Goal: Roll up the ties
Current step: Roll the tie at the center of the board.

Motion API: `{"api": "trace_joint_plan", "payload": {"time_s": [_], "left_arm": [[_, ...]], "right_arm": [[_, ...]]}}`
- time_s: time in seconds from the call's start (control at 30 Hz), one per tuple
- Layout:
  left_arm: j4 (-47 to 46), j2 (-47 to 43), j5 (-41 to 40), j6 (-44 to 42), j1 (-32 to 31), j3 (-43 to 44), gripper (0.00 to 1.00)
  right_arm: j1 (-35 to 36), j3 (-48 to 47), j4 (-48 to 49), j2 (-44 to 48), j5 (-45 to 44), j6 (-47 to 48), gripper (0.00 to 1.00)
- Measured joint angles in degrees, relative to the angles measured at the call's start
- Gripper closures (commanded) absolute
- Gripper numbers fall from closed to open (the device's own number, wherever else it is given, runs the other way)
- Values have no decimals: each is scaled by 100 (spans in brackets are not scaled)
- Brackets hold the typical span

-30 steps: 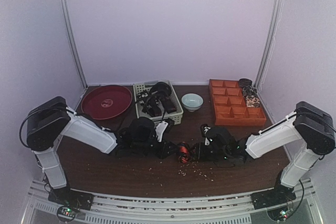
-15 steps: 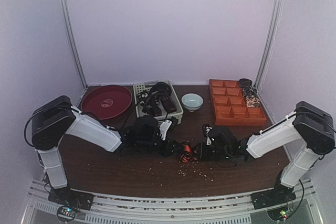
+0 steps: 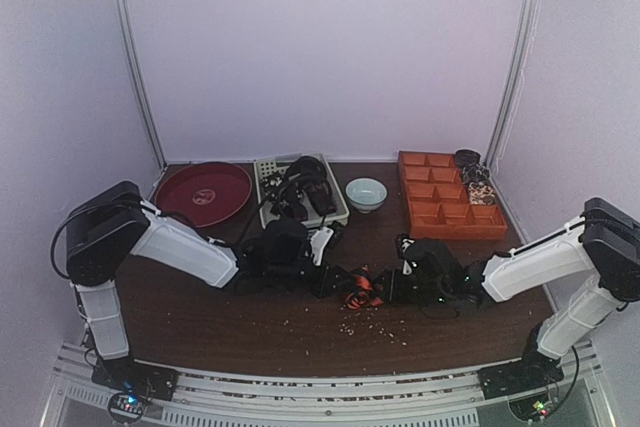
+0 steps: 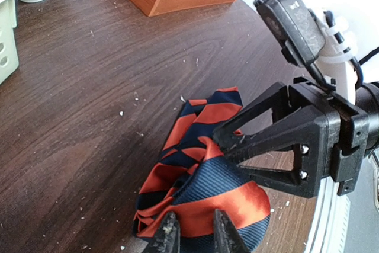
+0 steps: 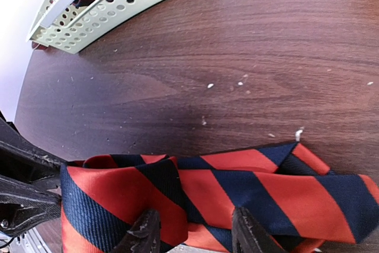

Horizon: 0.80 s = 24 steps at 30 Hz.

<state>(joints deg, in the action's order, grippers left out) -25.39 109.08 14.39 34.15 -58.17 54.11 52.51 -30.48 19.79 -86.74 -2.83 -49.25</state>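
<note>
Between the two facing pairs of jaws, on the bench point(image 4: 89, 87), the bunched orange-and-navy striped tie point(image 4: 201, 194) runs lengthwise from one to the other, equally near both: left jaws pinch one fold, right jaws stand half-parted around the opposite fold, grip unclear.

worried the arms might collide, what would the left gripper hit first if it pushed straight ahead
The striped tie: its folds sit right between the left gripper fingertips. Just behind the fabric stands the right gripper, facing it, so that is likely next, though depth there is unclear.
</note>
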Motion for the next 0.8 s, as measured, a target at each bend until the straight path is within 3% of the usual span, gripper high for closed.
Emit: {"api": "trace_joint_plan", "payload": {"time_s": [0.2,0.5,0.8], "left_arm": [[17,79,0,0,-13,68,78],[28,146,-7,-2,-44,153,78],[114,162,-70,4,-55,173,78]], "right_arm": [[-17,4,-382,273,-293,-68,54],[-20,140,-286,1049,-190,-151,40],[136,-271,-52,63,98,-160,45]]}}
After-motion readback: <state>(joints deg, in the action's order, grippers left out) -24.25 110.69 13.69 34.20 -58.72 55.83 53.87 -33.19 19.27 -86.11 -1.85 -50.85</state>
